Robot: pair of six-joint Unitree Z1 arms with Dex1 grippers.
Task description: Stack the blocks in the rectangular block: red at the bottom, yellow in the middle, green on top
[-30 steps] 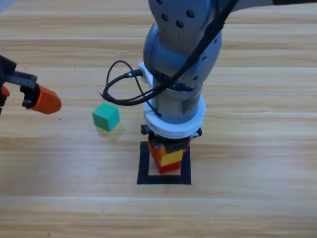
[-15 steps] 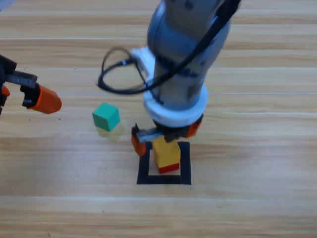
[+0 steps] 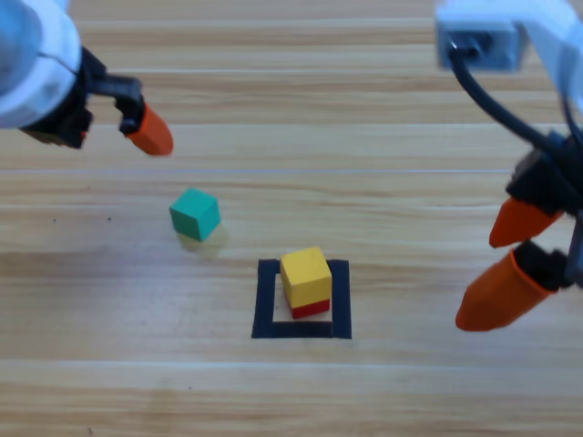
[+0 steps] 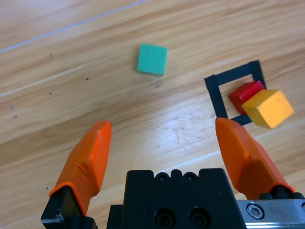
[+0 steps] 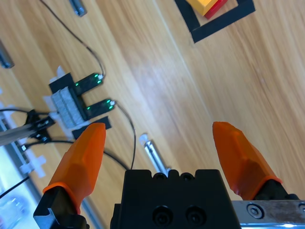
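The yellow cube (image 3: 305, 276) sits on the red cube (image 3: 312, 309) inside the black tape square (image 3: 265, 300), with nothing holding them. The green cube (image 3: 195, 215) lies alone on the wood, up and left of the square. My right gripper (image 3: 477, 284) hangs open and empty to the right of the stack, well apart from it. At the upper left, my left gripper (image 4: 163, 124) is open and empty; its wrist view shows the green cube (image 4: 152, 59) ahead and the yellow cube (image 4: 269, 109) on the red one (image 4: 244, 93) to the right.
In the right wrist view, a small circuit board with green lights (image 5: 78, 99), thin cables (image 5: 125, 129) and metal pins (image 5: 155, 155) lie on the wood to the left of the tape square (image 5: 221, 21).
My right gripper opened, let go of the yellow cube on the red one and drew back to the right. My left arm swung from the left edge up towards the top left.
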